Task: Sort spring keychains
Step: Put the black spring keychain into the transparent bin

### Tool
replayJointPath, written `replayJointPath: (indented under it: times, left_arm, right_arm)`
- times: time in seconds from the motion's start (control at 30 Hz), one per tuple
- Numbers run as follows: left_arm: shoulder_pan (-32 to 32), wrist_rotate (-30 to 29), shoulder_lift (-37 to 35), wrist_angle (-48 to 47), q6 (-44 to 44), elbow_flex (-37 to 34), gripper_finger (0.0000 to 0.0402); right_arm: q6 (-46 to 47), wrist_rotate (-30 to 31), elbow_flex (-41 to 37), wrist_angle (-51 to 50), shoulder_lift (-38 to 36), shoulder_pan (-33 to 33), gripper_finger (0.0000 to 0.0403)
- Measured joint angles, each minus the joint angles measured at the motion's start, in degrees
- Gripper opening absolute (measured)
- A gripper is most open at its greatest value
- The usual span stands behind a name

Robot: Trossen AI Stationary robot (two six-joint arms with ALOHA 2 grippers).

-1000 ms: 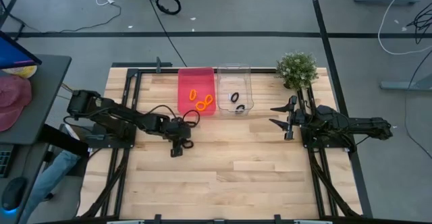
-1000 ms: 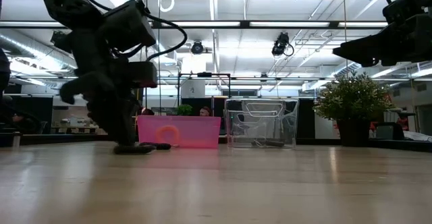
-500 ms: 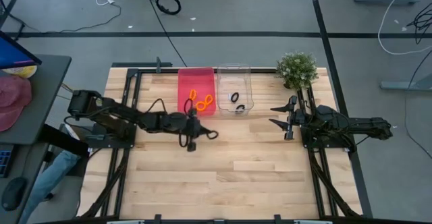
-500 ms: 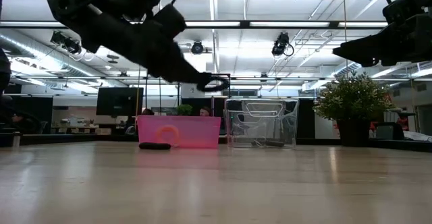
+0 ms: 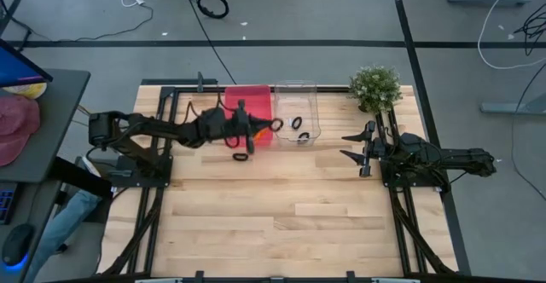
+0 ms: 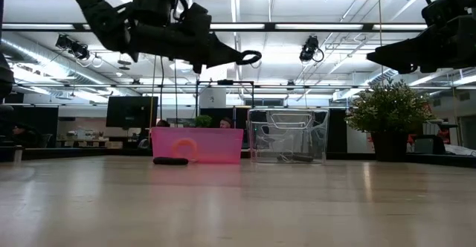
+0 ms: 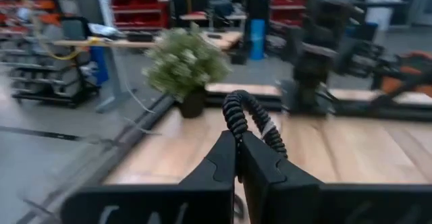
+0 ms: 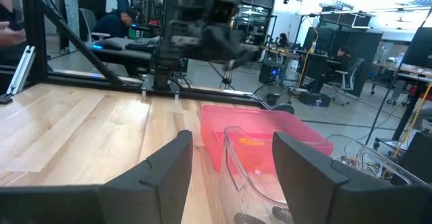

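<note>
Black coil pinched in its tips, the left gripper [image 5: 271, 125] hangs in the high view over the seam between the pink bin [image 5: 247, 101] and the clear bin [image 5: 295, 95], probably so the held black keychain [image 5: 276, 124] can be carried to the clear side, where two black keychains [image 5: 299, 128] already lie. Orange ones rest in the pink bin, mostly hidden by the arm. One more black ring [image 5: 241, 156] lies on the wooden table [image 5: 290, 206], just near of the pink bin. The right gripper [image 5: 358, 147] waits with its fingers spread, holding nothing, near the potted plant [image 5: 375, 87] (well clear of the left arm's path).

From the low view, the left gripper [image 6: 251, 56] is high above both bins, a height that likely lets the ring clear the walls; the loose ring [image 6: 170, 161] sits flat on the table before the pink bin [image 6: 197, 144].

At the left wrist, the fingers [image 7: 223, 162] are clamped on the coiled ring [image 7: 251, 119], which stands up from them.

Seen from the right wrist, its fingers [image 8: 165, 163] stand apart, facing both bins.
</note>
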Motion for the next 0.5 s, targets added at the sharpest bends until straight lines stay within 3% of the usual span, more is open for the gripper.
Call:
replayJointPath:
  times: [0.27, 0.5]
  left_arm:
    - [4.41, 5.07, 6.04, -1.28, -2.82, 10.59, 0.0007]
    - [6.07, 5.37, 11.84, -12.36, -0.45, 21.36, 0.0007]
  right_arm:
    - [0.01, 0.00, 0.00, 0.00, 0.01, -0.01, 0.0208]
    - [0.00, -0.01, -0.01, 0.00, 0.01, -0.01, 0.0208]
